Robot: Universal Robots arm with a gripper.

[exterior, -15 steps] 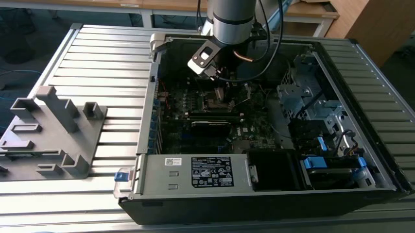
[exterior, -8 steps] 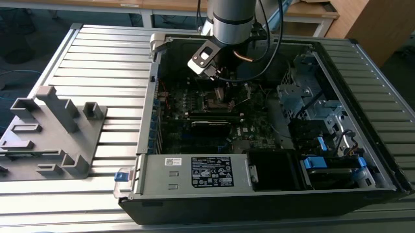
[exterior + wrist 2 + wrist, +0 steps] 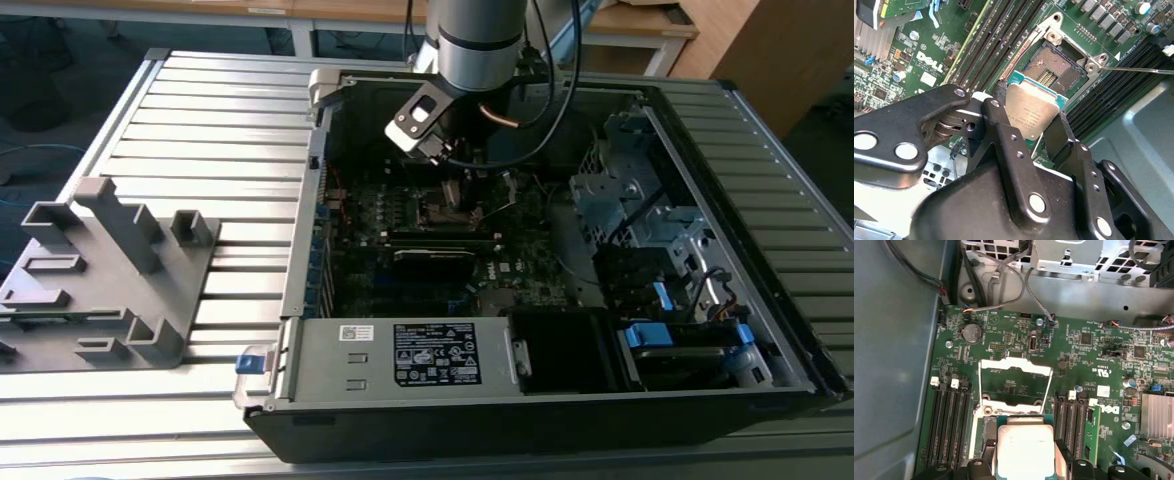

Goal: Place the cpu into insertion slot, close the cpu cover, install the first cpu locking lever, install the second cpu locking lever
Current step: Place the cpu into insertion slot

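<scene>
Exterior view's left: a grey moulded fixture (image 3: 100,270) stands on the slatted bench (image 3: 200,120).
Centre: open computer case (image 3: 534,425); the arm (image 3: 478,40) reaches down over the green motherboard (image 3: 914,55).
Grasp: end effector (image 3: 1029,125) clenched on the cpu (image 3: 1031,112) by two opposite edges.
Part position: cpu held over the edge of the insertion slot (image 3: 1056,67), not seated.
Cover state: cpu cover (image 3: 1014,364) swung open, beyond the slot.

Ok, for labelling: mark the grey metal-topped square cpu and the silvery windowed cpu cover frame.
cpu (image 3: 1025,450), first wrist view, middle of metal top.
cpu cover (image 3: 1014,366), first wrist view, frame bar.
</scene>
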